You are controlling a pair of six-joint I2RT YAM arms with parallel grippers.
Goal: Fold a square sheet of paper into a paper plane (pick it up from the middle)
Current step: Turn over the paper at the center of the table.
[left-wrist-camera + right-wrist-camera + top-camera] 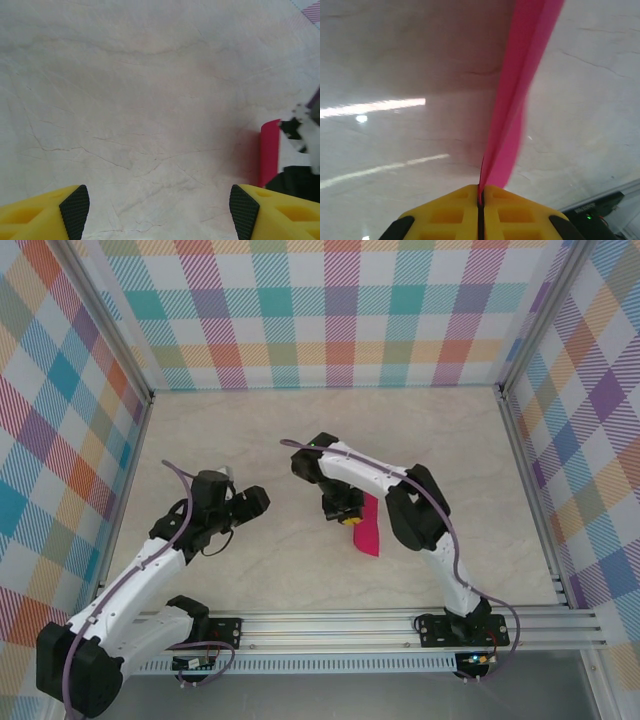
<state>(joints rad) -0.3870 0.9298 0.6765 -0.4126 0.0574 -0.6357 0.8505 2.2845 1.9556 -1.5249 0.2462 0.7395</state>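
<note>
The square sheet of paper is folded into a narrow magenta-pink paper plane (368,530) with a centre crease. My right gripper (349,518) is shut on its edge, near the middle of the table. In the right wrist view the plane (520,95) runs up and away from the closed yellow jaws of the right gripper (481,196), above the tabletop. My left gripper (258,502) hovers to the left of the plane, apart from it and open. Between the wide-set left gripper (159,206) pads lies bare table, with the plane's pink edge (270,155) at the far right.
The marble-look tabletop (250,440) is boxed in by checked walls (330,320) on three sides. An aluminium rail (400,625) with both arm bases runs along the near edge. The right arm's black link (415,505) stands just right of the plane.
</note>
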